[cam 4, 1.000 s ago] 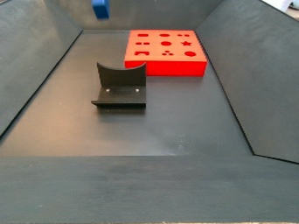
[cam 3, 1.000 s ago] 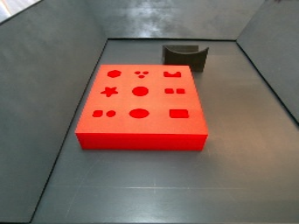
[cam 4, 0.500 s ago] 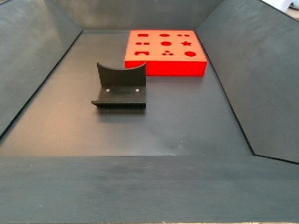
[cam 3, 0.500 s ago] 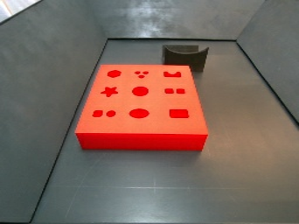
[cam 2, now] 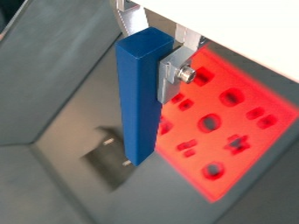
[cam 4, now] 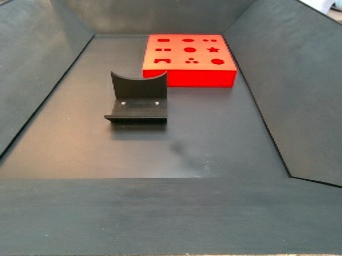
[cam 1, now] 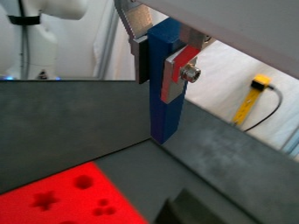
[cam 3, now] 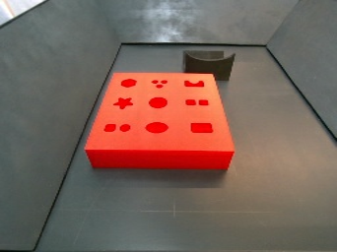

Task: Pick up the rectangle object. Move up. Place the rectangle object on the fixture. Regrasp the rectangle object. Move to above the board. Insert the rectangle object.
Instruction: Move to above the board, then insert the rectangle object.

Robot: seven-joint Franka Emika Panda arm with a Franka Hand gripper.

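The rectangle object (cam 1: 163, 92) (cam 2: 139, 96) is a long blue block hanging upright, with my gripper (cam 1: 160, 66) (cam 2: 147, 72) shut on its upper part. A silver finger (cam 1: 180, 73) (cam 2: 176, 74) presses one side in both wrist views. The block hangs high above the dark floor, beside the red board (cam 2: 229, 115) (cam 1: 61, 196) and above the fixture (cam 2: 107, 158). In both side views the board (cam 3: 158, 118) (cam 4: 187, 58) with its shaped cutouts and the dark fixture (cam 3: 211, 65) (cam 4: 136, 98) stand on the floor. Gripper and block are out of both side views.
Sloping grey walls (cam 3: 59, 59) (cam 4: 287, 90) enclose the dark floor (cam 4: 187, 150). A black cable (cam 1: 251, 96) hangs outside the bin.
One second ago the blue block showed at the top edge of a side view. It has since risen out of that view. Board and fixture have not moved.
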